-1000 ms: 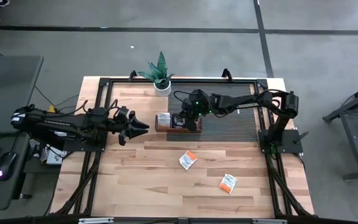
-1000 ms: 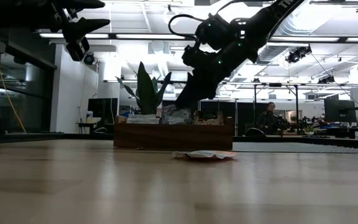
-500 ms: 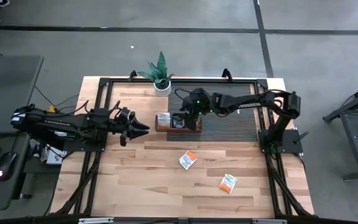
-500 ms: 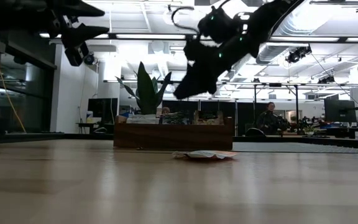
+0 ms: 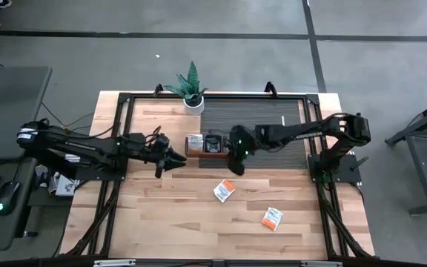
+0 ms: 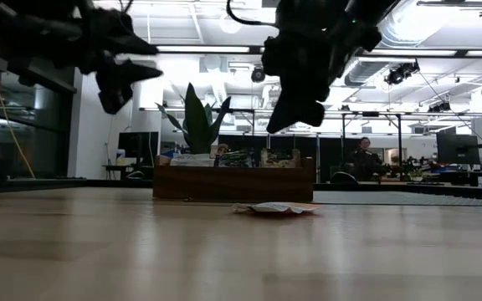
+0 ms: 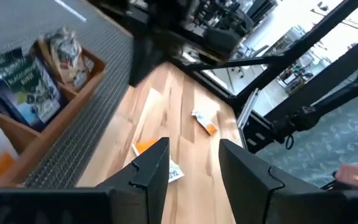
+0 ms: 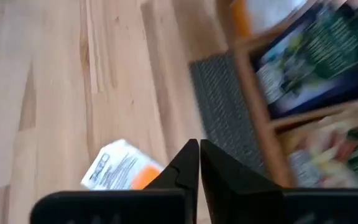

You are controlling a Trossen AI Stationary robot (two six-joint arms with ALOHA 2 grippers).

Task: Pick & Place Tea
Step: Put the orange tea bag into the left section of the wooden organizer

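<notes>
Now the right gripper (image 5: 232,169), shut and empty, hangs at the tray's (image 5: 196,155) five o'clock; left gripper (image 5: 178,160) open, empty.

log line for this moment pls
right gripper: shut, empty, above table past brown wooden tray | left gripper: open | two white-and-orange sachets loose

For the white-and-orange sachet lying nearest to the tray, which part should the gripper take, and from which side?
The sachet lies flat on the table, apart from the tray, so coming straight down from above probably suits best. Pinch across one free edge or corner, since its flat face offers nothing else to grip. The right gripper, shut, hovers closest to it.
</notes>
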